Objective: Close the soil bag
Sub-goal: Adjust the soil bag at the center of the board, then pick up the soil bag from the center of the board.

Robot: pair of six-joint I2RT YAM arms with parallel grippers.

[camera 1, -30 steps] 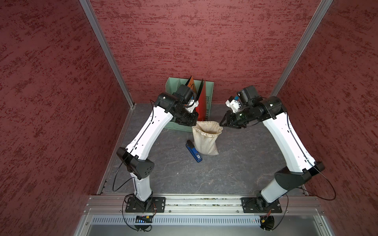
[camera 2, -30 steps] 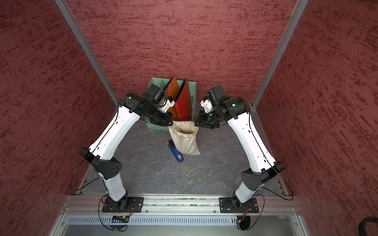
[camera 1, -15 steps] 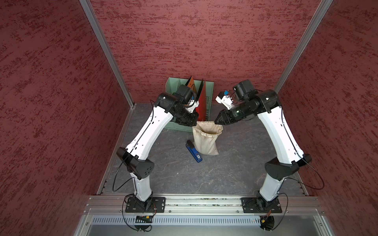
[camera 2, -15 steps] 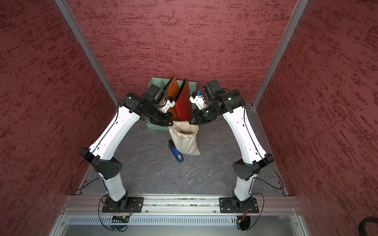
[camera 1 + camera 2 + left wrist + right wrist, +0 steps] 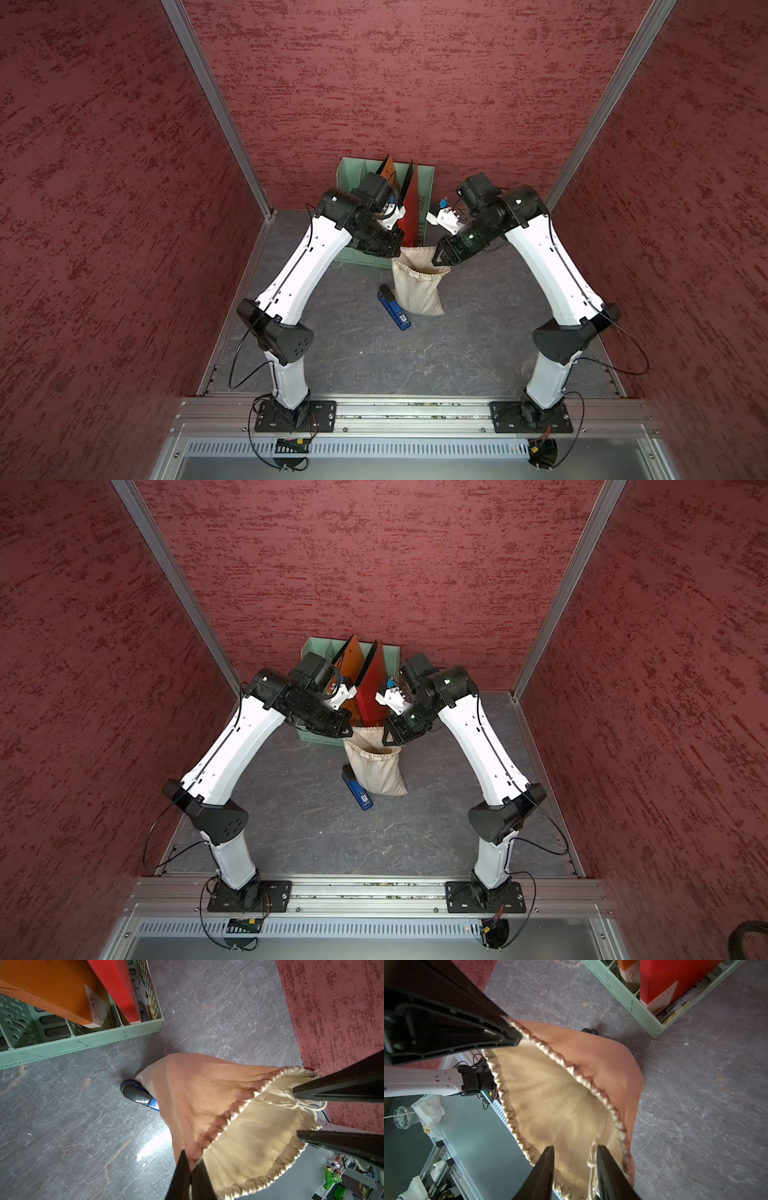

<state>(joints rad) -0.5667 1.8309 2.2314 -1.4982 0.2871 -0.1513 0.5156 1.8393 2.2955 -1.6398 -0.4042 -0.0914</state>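
Left gripper (image 5: 191,1174) pinches soil bag (image 5: 417,291) rim; right gripper (image 5: 575,1148) spread around drawstring (image 5: 590,1159); bag mouth open, stapler (image 5: 395,309) beside

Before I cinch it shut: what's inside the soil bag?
Through the soil bag's open mouth only bare cream lining and the drawstring show. No soil is visible; the bottom is hidden by the cloth.

Your grey marbled tabletop (image 5: 374,361) carries a green file rack (image 5: 352,172) (against the back wall), a blue stapler (image 5: 394,309) and, just beside it, the soil bag (image 5: 417,291), resting on its bottom.
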